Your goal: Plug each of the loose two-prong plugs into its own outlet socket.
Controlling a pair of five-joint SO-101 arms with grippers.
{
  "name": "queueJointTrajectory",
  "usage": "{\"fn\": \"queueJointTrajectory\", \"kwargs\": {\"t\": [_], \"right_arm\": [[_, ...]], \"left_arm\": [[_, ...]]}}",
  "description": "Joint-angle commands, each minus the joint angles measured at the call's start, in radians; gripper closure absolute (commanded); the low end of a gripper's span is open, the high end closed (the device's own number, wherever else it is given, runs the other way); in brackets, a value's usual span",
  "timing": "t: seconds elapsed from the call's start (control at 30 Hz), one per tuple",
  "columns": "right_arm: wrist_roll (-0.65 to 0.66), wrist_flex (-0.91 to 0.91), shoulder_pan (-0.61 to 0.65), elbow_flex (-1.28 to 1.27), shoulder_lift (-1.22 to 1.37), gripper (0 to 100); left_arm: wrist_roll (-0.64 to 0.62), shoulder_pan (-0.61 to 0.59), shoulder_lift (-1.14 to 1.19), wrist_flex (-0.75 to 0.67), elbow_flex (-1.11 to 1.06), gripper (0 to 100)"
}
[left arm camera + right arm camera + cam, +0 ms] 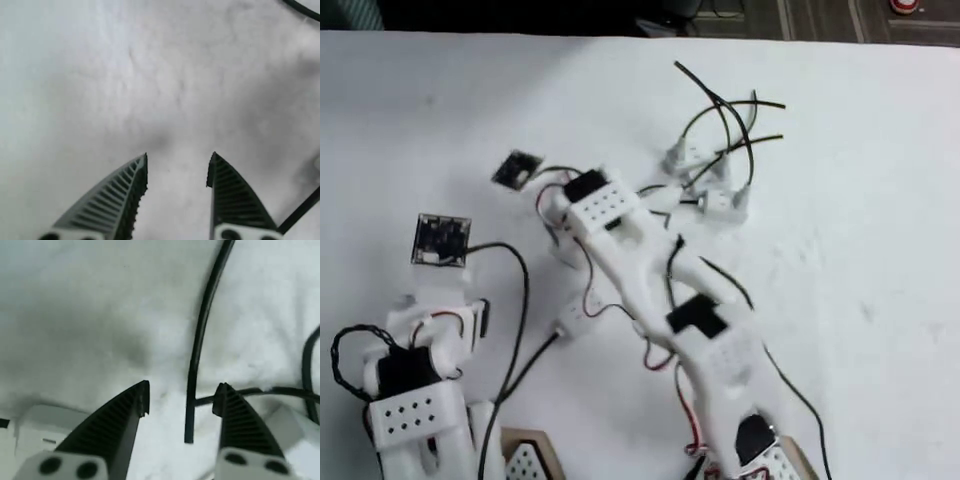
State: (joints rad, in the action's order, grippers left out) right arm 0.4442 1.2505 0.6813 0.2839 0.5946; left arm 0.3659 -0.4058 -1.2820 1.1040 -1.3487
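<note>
Right pincer (183,387): spread, gripping nothing.
In its gap: the free end of a black cable (202,325) lies on the table (75,300). Its long axis runs away from me, roughly along the fingers' own line.
Beside the fingers: a white block (45,430) just outside one of them (a plug body, I judge; I cannot see prongs).
Left pincer (179,156): also spread, over bare table.
Nearer arm: the right arm (640,260) stretches to mid-table, near the two white plugs (725,203). The left arm (415,400) sits folded back, well apart from them.
High view adds: two dark square boards (442,240), which I take for the wrist cameras, sit one on each arm.
Right wrist view adds: the cable's lie against the fingers.
</note>
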Motion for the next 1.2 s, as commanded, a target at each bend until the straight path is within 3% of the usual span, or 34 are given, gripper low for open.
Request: {"fn": "queueJointTrajectory", "kwargs": {"t": [0.0,0.13,0.27,0.83,1.17], "right_arm": [[0.015,0.005,0.021,0.109,0.056,79.0],[0.018,0.010,-0.004,0.203,0.165,80.3],[0.021,0.010,-0.041,0.287,0.216,98.8],[0.023,0.455,-0.108,0.494,-0.091,98.1],[0.051,0.466,-0.248,0.242,-0.432,98.1]], "left_arm": [[0.002,-0.007,-0.015,-0.014,0.005,79],[0.002,-0.007,-0.015,-0.014,0.003,79],[0.002,-0.004,-0.015,-0.015,0.002,79],[0.002,-0.004,-0.015,-0.018,0.000,79],[0.002,-0.004,-0.015,-0.018,0.000,79]]}}
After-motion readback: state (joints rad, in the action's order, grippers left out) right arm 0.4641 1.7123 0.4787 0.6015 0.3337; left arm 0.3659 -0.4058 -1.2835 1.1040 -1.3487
